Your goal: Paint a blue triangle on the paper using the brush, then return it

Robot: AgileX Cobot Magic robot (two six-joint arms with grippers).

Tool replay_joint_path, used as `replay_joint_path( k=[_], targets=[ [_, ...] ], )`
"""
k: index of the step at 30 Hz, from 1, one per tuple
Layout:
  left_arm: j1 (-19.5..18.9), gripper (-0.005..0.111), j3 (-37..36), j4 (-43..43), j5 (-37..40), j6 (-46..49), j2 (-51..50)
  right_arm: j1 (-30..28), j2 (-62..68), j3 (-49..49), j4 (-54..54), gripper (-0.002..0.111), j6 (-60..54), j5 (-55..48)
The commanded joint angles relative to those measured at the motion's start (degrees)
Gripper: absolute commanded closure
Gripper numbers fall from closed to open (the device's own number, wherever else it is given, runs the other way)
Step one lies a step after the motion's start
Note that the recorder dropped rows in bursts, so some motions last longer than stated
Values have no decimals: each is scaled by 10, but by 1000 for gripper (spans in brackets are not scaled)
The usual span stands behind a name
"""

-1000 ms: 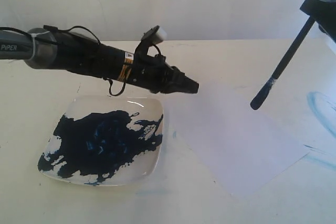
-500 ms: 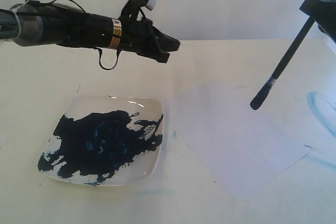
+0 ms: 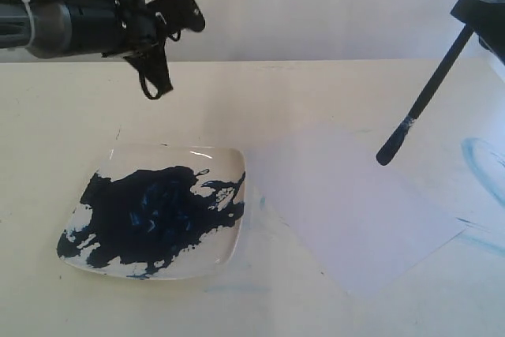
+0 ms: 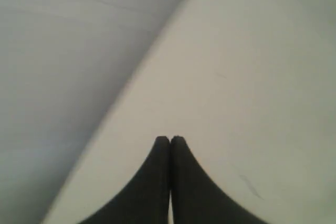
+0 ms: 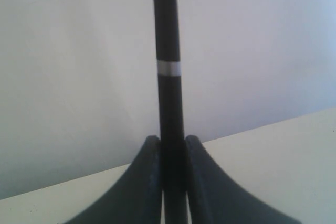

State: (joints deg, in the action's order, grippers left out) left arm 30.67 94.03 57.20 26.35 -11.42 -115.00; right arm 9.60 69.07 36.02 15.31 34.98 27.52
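Right end effector [image 5: 171, 141] is clamped on the brush [image 3: 422, 104], its tip at the paper's [image 3: 355, 219] edge; left end effector [image 4: 169, 141], jaws together, hangs well apart from the paper

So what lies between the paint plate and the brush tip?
The exterior view shows a narrow strip of bare table beside the plate, then the blank white paper reaching to the brush tip. Nothing else lies there.
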Motion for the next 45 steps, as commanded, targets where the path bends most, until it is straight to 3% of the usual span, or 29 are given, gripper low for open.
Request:
replay_joint_path(
  k=[1,3,5,9,21,45],
  targets=[
    [3,107,18,-572,111,505,28,-5,1,-1,-1,108,-3,12],
    [3,107,21,-748,145,620,41,-5,1,-1,-1,108,-3,12],
    [3,107,21,-865,167,677,51,-5,1,-1,-1,108,-3,11],
    [7,107,20,-1016,230,759,42,-5,1,-1,-1,108,-3,10],
    [16,107,20,-1060,239,731,-45,-5,1,-1,-1,108,-3,12],
    [20,107,21,-1065,135,712,-133,-5,3,-1,-1,108,-3,11]
  ],
)
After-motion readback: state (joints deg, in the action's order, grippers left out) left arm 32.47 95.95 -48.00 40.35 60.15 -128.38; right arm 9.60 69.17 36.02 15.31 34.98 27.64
